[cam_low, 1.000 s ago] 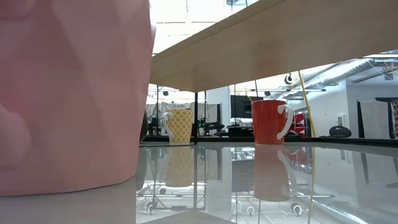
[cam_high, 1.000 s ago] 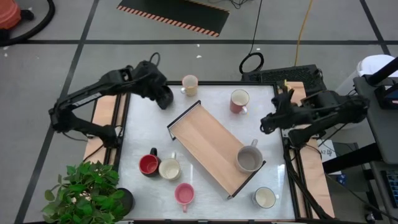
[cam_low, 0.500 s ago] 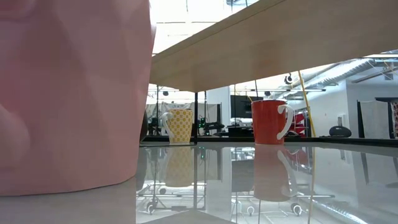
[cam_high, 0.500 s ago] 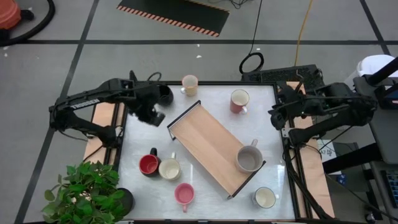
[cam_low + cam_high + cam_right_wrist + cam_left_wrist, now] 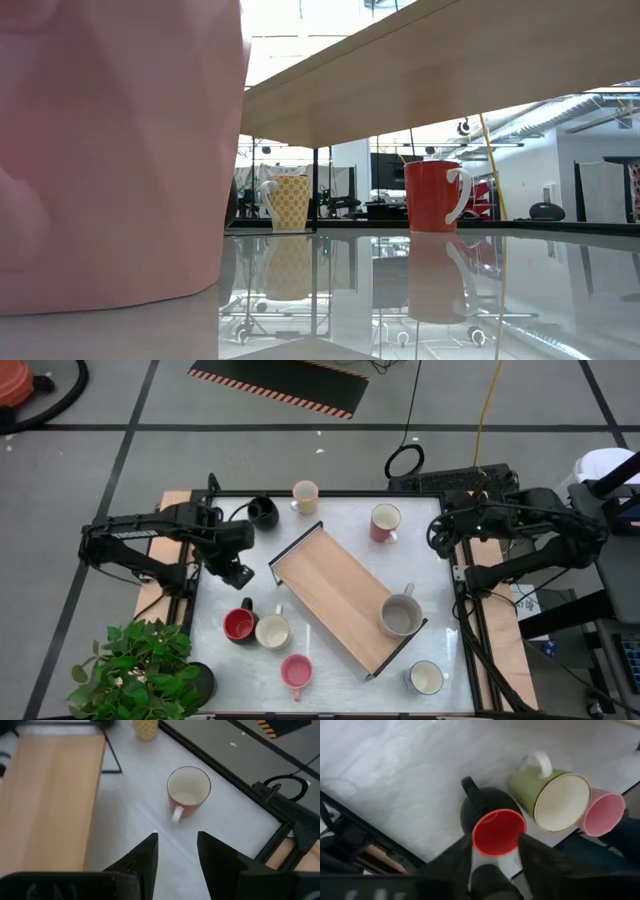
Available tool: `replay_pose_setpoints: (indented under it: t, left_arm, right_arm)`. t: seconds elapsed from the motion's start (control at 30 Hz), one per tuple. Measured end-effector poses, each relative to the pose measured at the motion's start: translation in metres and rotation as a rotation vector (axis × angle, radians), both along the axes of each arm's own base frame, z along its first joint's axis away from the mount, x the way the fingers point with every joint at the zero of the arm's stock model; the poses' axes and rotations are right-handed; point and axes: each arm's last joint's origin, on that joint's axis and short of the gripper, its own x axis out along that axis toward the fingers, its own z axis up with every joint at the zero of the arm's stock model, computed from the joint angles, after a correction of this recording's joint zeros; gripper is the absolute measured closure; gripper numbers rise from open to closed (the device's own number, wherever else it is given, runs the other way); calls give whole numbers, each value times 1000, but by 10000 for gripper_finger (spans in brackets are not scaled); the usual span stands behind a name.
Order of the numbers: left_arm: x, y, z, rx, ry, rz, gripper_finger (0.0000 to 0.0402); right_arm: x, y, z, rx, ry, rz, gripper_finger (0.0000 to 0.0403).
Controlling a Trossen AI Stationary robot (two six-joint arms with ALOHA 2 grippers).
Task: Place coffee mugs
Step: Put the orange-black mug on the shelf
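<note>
1. One grey mug (image 5: 400, 616) stands on the tray (image 5: 330, 586); seven mugs wait around it on the table (image 5: 330, 650).
2. Left gripper (image 5: 238, 572), fingers spread, hovers beside the tray above the red mug (image 5: 239, 624).
3. Right gripper (image 5: 440, 538), fingers spread and empty, hangs beyond the tray's far side, near the white-handled red mug (image 5: 384, 522).

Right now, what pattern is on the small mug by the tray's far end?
A yellow lattice pattern on the small cream mug, clearest in the low view.

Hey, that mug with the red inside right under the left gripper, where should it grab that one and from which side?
Come straight down onto the rim of the mug with the red inside, with one finger inside and one outside the wall. It stands upright, mouth open. Take the wall away from its black handle and from the cream mug touching it. The left gripper already sits open above it.
</note>
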Motion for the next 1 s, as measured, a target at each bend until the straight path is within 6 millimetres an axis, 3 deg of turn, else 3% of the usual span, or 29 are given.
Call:
replay_pose_setpoints:
  t: [0.17,0.3,0.5,0.73,1.0]
  left_arm:
    - [7,-9,-7,21,40,-26,141]
    - [15,-16,-18,-13,98,-62,106]
    - [24,-33,-26,10,128,-143,99]
    - [30,-58,-37,123,132,-329,99]
    - [22,-79,-79,150,177,-466,99]
  right_arm:
    - [7,-2,-2,32,-18,-60,277]
    - [11,-1,-2,118,-75,-163,277]
    - [23,0,-1,224,-168,-201,277]
    - [39,3,-4,305,-160,-157,277]
    - [60,5,-10,388,-141,-109,277]
